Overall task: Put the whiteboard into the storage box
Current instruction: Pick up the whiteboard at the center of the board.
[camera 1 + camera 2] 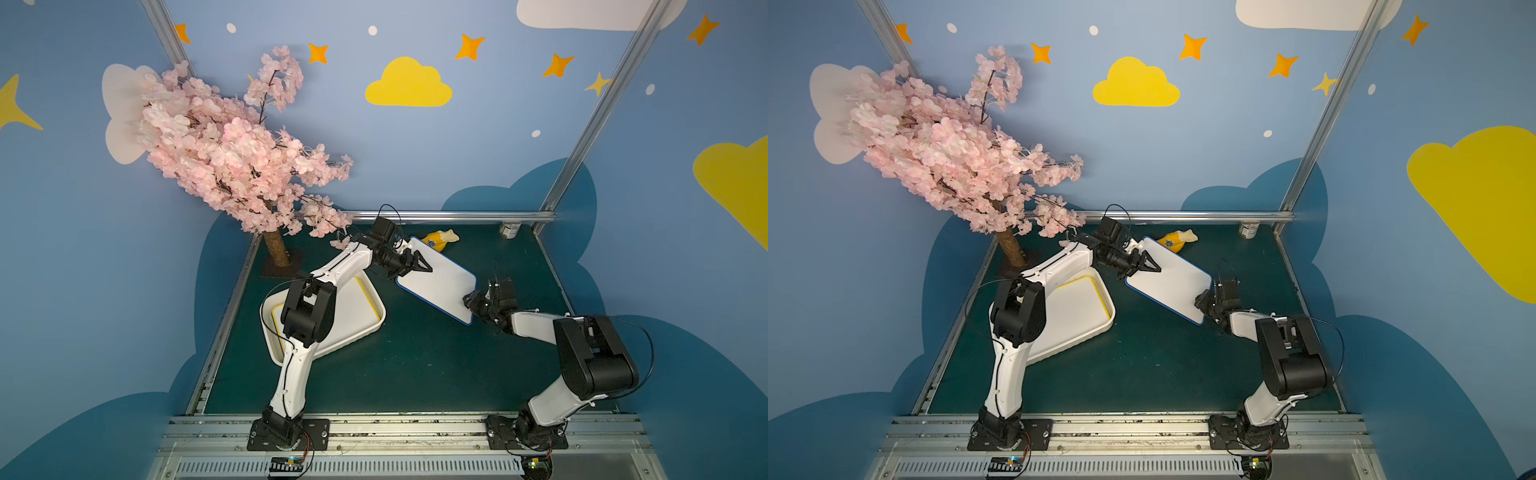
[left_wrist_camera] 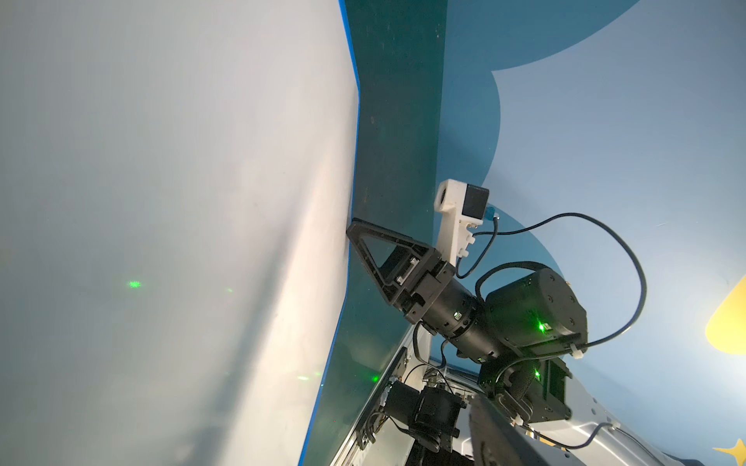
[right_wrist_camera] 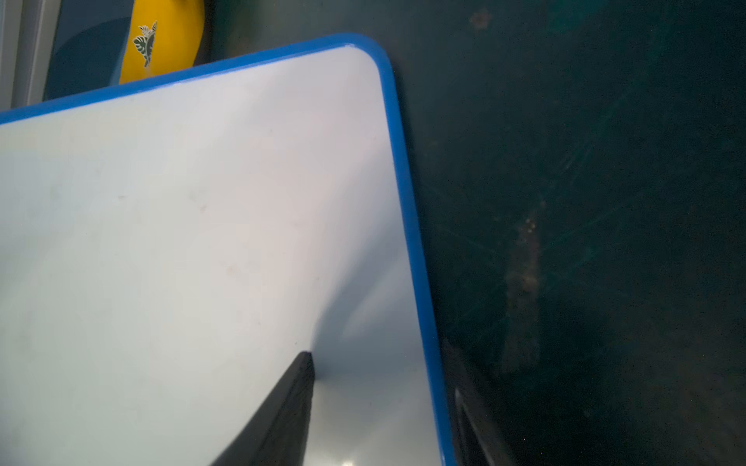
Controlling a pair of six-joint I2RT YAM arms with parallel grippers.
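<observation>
Whiteboard (image 1: 440,282), a white rectangular panel with a blue rim and rounded corners, lies tilted over the dark green tabletop (image 1: 415,365). It is outside the storage box (image 1: 340,344), a shallow white plastic tray with a raised rim, to that box's right and apart from it. The right gripper (image 1: 469,305) is part open around the short edge farthest from the box. In the right wrist view one black finger (image 3: 282,411) is over the white face and the other (image 3: 472,411) sits under the blue rim. The left gripper (image 1: 417,266) is at the edge nearest the box. One of its fingers lies across the face and its partner is hidden, but the gripper is open, not clamping. Inside the box lies a yellow-rimmed whiteboard (image 1: 351,309).
</observation>
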